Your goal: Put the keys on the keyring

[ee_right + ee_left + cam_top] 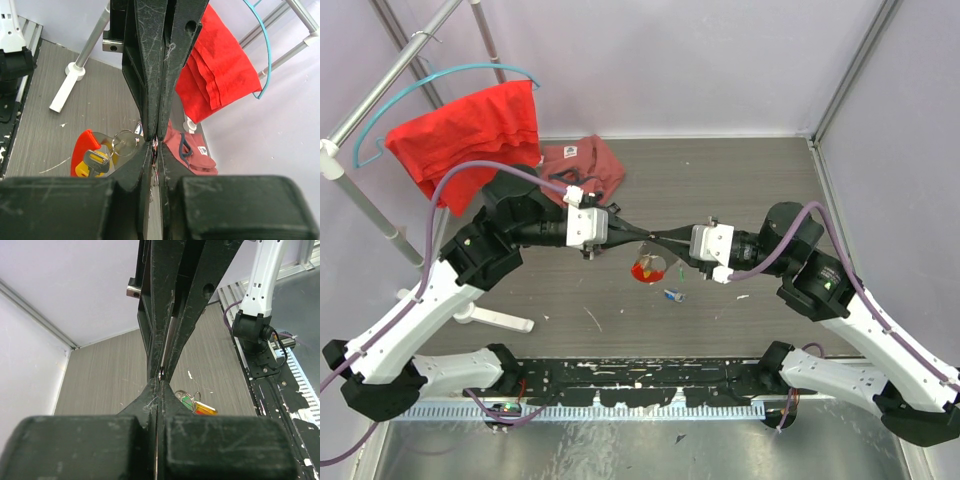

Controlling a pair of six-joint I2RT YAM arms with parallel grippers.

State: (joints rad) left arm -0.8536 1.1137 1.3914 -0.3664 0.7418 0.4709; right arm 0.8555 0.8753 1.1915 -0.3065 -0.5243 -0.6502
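Closed left gripper (647, 235) meets right gripper (659, 238) tip-to-tip; keyring (646, 270) hanging from the tips

The left gripper (159, 389) is closed, its tips meeting the right gripper (163, 369) tip to tip. From the gripper tips hang the keyring (184, 393) and a green-headed key (188, 402).
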